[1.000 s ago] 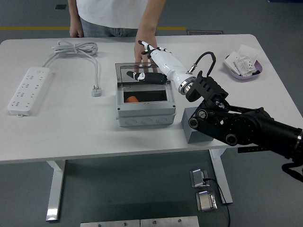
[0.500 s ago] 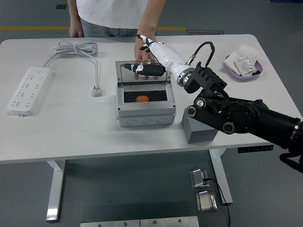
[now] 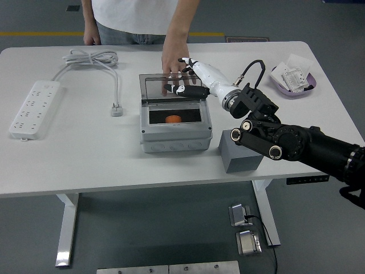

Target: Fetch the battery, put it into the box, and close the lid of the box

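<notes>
I'm reaching my right hand (image 3: 183,85) to the lid (image 3: 171,88) at the box's (image 3: 174,137) twelve o'clock, fingers loosely open, nothing gripped, ready to close it; battery (image 3: 172,119) is sitting inside; a person's hand (image 3: 173,61) is steadying the lid

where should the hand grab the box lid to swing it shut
Take the clear lid by its free far edge, coming from the far side over the top. It lies folded back behind the grey box, hinged along the box's rear wall, so that edge probably gives the most leverage. The right hand is already there; a person's hand rests just beyond.
</notes>
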Controlling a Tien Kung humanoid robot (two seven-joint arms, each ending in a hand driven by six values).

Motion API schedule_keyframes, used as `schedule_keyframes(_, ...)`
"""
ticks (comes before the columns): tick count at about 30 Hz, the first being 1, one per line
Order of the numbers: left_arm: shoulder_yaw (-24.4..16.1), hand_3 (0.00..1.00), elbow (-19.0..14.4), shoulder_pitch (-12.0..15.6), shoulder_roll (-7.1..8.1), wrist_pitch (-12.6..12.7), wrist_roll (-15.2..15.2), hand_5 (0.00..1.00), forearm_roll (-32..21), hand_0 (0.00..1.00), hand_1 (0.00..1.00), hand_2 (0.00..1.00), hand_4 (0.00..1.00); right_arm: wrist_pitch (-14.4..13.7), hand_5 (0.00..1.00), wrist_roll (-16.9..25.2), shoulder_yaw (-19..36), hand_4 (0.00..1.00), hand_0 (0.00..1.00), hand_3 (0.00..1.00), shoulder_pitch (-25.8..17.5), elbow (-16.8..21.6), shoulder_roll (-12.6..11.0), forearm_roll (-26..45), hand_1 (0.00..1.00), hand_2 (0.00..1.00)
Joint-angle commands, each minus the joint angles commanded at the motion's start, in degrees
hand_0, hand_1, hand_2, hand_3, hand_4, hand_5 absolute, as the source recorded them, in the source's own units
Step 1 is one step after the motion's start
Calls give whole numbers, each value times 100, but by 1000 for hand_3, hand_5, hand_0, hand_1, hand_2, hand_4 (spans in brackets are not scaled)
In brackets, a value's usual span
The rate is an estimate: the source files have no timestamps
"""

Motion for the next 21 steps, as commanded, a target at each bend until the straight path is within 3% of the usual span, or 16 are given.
schedule_keyframes(7, -76, 641, 11, 32, -2, 22, -18, 188, 14, 622, 698, 638, 709, -37, 804, -133, -61, 921, 946, 947, -101, 717, -316, -191, 793, 804)
schedule_keyframes(8, -99, 641, 11, 34, 2, 23, -20, 185, 29, 622, 698, 637, 708, -46, 811, -166, -54, 926, 906, 940, -105, 840, -370, -253, 783, 800)
schedule_keyframes(13, -170, 641, 11, 46, 6, 17, -22, 185, 65, 622, 698, 637, 708, -67, 811, -288, -57, 926, 906, 940, -101, 1428, -560, -448, 783, 800)
schedule_keyframes(14, -180, 640, 12, 49, 3, 16, -21, 184, 71, 621, 698, 638, 708, -72, 812, -297, -72, 926, 857, 941, -103, 1517, -584, -458, 772, 792)
schedule_keyframes(21, -194, 640, 21, 69, -16, 20, -17, 184, 68, 621, 700, 638, 709, -115, 828, -293, -184, 923, 841, 937, -140, 1796, -673, -463, 763, 791)
